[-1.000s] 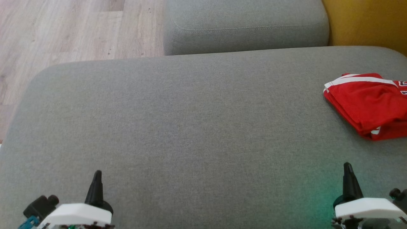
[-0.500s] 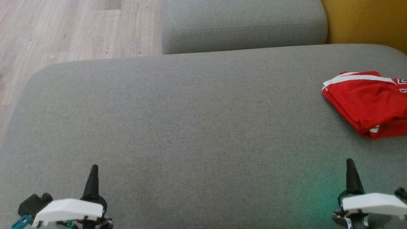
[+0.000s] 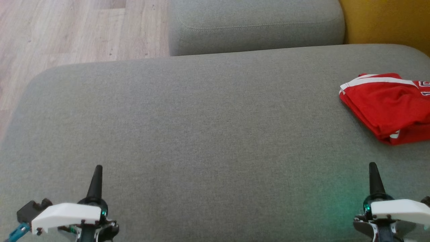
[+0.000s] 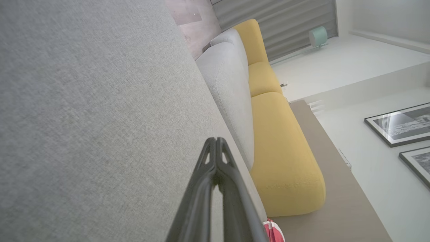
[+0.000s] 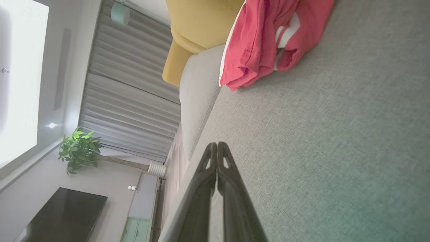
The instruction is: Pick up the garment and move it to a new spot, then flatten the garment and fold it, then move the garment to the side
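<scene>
Both left end effector [image 3: 97,168] and right end effector [image 3: 372,166] were held pressed together, empty, since the garment [image 3: 386,104] was judged already folded and laid aside on the cushion [image 3: 201,117].

Coarse, matt grey woven cloth covers the sofa seat [image 3: 201,127]; the red garment [image 3: 386,104] is thinner, smoother fabric. The floor [image 3: 67,33] shows pale wood grain. The fingers [image 4: 200,191] look like matt dark plastic.
</scene>
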### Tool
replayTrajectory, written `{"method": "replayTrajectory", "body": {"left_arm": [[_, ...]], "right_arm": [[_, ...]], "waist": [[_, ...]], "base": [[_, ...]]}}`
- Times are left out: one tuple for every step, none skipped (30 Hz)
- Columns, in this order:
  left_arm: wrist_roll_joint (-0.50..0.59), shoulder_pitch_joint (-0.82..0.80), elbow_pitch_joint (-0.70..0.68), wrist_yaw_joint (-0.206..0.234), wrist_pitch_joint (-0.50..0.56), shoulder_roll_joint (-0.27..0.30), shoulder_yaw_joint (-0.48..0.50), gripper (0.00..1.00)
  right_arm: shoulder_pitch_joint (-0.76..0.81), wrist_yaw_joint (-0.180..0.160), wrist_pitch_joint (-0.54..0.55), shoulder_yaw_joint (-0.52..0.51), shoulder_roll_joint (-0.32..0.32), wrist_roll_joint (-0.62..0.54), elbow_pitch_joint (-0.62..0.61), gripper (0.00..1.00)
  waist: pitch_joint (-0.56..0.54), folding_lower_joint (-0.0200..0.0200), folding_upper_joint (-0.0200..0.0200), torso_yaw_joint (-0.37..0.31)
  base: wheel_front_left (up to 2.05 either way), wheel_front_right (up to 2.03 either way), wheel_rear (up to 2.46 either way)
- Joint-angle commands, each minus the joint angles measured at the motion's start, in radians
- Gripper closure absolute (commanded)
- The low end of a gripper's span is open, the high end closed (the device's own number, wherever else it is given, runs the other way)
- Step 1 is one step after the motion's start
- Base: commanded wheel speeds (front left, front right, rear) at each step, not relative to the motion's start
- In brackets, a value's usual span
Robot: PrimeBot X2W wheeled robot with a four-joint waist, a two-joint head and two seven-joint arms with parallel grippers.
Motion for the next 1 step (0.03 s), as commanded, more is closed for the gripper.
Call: {"method": "replayTrajectory", "body": {"left_arm": [[-0.019, -0.055, -0.036, -0.006, 0.005, 0.004, 0.037, 1.00]], "right_arm": [[-0.065, -0.001, 0.005, 0.013, -0.007, 0.024, -0.039, 1.00]], "waist": [[0.000, 0.0000, 0.0000, 0.000]], "base": [[0.00, 0.00, 0.00]]}}
